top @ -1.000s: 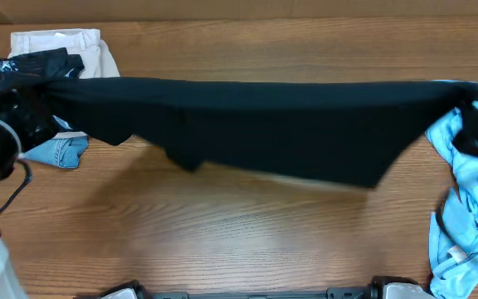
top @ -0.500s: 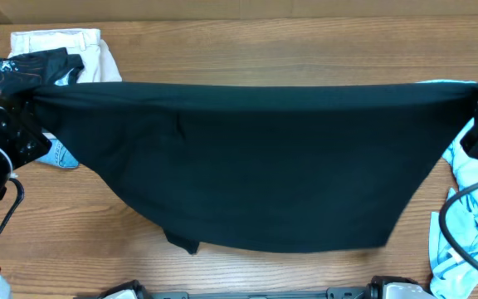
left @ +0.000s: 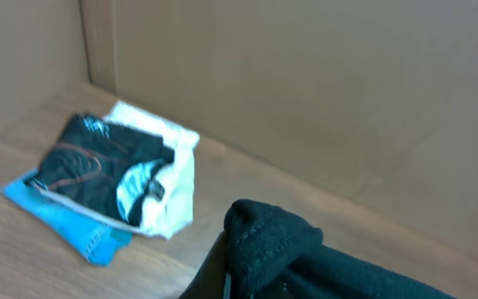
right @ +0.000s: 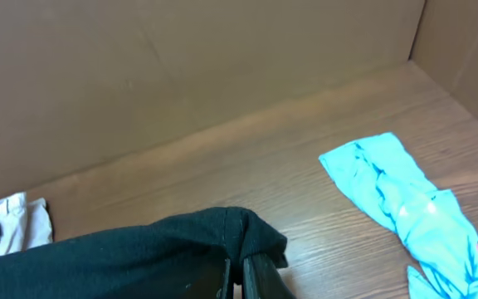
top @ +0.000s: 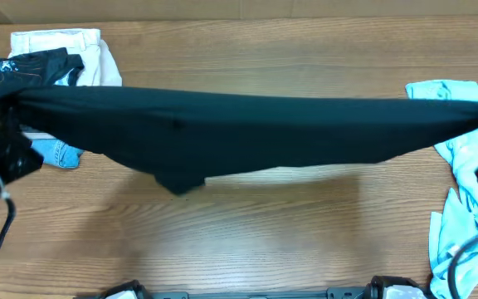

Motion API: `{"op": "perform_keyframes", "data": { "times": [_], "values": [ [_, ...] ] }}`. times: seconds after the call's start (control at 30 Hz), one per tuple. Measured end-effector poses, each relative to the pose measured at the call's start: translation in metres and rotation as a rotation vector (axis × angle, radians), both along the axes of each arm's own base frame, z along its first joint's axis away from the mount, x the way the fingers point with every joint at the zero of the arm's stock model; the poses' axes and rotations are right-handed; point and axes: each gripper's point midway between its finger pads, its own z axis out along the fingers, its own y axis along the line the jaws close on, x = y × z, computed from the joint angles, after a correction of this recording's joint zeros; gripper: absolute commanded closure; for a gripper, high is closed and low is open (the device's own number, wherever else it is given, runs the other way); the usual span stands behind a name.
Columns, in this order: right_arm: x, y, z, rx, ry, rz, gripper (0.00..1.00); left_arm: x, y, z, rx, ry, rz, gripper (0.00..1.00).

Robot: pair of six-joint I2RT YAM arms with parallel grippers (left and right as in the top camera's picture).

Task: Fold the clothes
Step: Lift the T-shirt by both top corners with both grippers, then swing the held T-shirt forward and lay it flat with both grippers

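At the left edge of the table [top: 239, 241], the left gripper [left: 221, 270] was clamped on one end of the black garment [top: 247, 133], stretched in the air across the table to the right gripper [right: 239, 278], clamped on its other end.

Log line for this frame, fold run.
black garment: stretched taut between grippers, above table | left gripper: shut on one end | right gripper: shut on other end
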Motion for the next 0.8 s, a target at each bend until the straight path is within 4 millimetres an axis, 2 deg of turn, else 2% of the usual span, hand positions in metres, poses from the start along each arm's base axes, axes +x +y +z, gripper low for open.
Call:
{"op": "perform_keyframes", "data": {
  "times": [0.2,0.37,0.5,0.63,0.73,0.8],
  "values": [
    [-0.022,-0.003,0.011,-0.017,-0.063,-0.025,0.96,-0.04,-0.004,0.032,0.061,-0.127,0.054,0.96],
    [-0.028,-0.004,0.015,-0.021,-0.087,-0.033,0.96,-0.048,-0.001,0.036,0.075,-0.143,0.081,0.96],
    [-0.025,-0.005,0.021,-0.023,-0.112,-0.033,0.96,-0.045,0.003,0.034,0.077,-0.131,0.098,0.96],
    [-0.017,-0.005,0.018,-0.022,-0.091,-0.032,0.96,-0.036,0.006,0.031,0.07,-0.11,0.096,0.96],
    [0.004,-0.006,0.008,-0.019,-0.029,-0.031,0.96,-0.014,0.005,0.023,0.043,-0.07,0.055,0.96],
    [0.03,-0.008,-0.006,-0.014,0.042,-0.029,0.96,0.01,0.006,0.012,0.012,-0.023,0.012,0.96]
  ]
}}
